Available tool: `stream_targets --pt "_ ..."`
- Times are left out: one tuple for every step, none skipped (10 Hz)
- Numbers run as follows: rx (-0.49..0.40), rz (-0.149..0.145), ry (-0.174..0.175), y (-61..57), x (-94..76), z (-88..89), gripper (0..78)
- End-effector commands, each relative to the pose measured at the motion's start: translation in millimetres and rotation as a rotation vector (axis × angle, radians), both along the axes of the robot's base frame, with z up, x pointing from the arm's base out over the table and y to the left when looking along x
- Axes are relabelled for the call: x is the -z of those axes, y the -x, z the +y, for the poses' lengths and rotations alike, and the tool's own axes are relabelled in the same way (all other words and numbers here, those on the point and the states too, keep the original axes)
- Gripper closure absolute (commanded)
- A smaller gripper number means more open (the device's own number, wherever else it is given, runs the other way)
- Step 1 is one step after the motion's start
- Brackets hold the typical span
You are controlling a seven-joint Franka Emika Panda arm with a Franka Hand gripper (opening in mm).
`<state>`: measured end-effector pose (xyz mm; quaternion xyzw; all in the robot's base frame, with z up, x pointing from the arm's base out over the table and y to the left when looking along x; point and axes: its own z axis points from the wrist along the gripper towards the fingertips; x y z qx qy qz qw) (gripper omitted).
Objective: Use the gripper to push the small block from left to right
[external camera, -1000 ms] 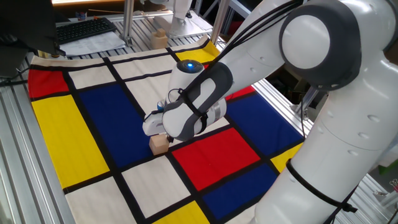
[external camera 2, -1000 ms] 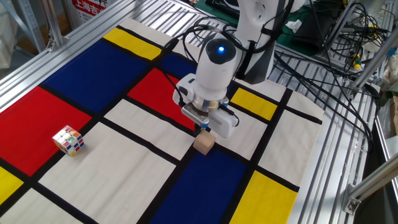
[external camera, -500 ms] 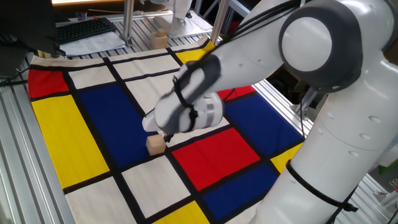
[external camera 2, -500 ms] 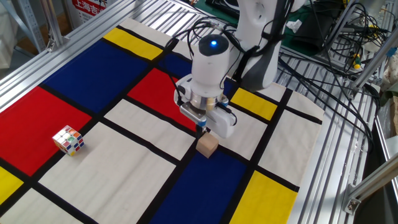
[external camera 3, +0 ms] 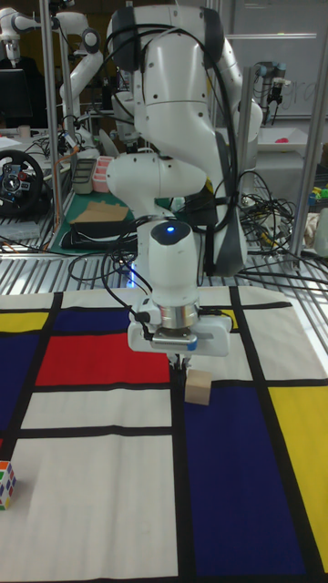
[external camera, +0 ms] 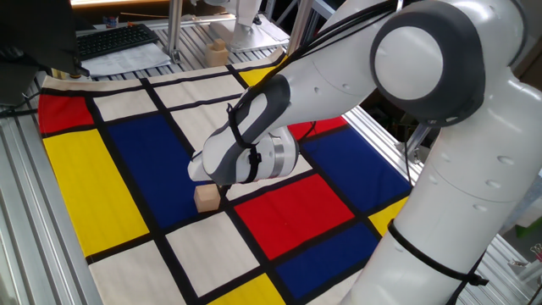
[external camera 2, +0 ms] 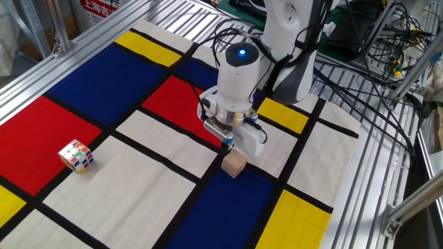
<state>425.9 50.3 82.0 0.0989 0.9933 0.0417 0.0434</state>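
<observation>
The small block [external camera 2: 234, 164], a plain tan wooden cube, lies on the checked cloth at the black line between a white and a blue square; it also shows in the one fixed view [external camera: 207, 198] and the tall fixed view [external camera 3: 198, 390]. My gripper [external camera 2: 229, 145] stands upright with its black tip just behind the block's left side, touching it or nearly so. The fingers look pressed together and hold nothing. In the tall fixed view the gripper [external camera 3: 179, 363] sits left of and slightly behind the block. The white arm hides the tip in the one fixed view.
A multicoloured puzzle cube [external camera 2: 76, 155] rests on a white square far to the left, also at the tall view's left edge [external camera 3: 6, 483]. Aluminium rails [external camera 2: 367, 173] border the cloth, with cables [external camera 2: 387, 76] beyond. A keyboard [external camera: 114, 38] lies past the far edge.
The gripper has shifted a little along the cloth and the small block has slid ahead of it, rightward in the other fixed view, leftward in the one fixed view.
</observation>
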Motion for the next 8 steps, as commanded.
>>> stream_targets --pt "-0.002 -0.011 0.008 0.4 -4.9 3.1 77.6" --pt "-0.002 -0.011 0.006 0.6 -5.3 3.3 77.6" --pt "-0.007 -0.009 0.003 0.8 -5.1 3.7 77.6" --pt "-0.007 -0.009 0.003 0.8 -5.1 3.7 77.6" --pt "-0.011 -0.002 0.004 -0.1 -2.4 4.5 77.6" --pt "-0.011 -0.004 0.007 -1.0 0.4 5.3 77.6" --pt "-0.01 -0.005 0.006 -1.5 2.2 5.8 77.6" --pt "-0.012 -0.006 0.007 -1.8 3.2 6.1 77.6"
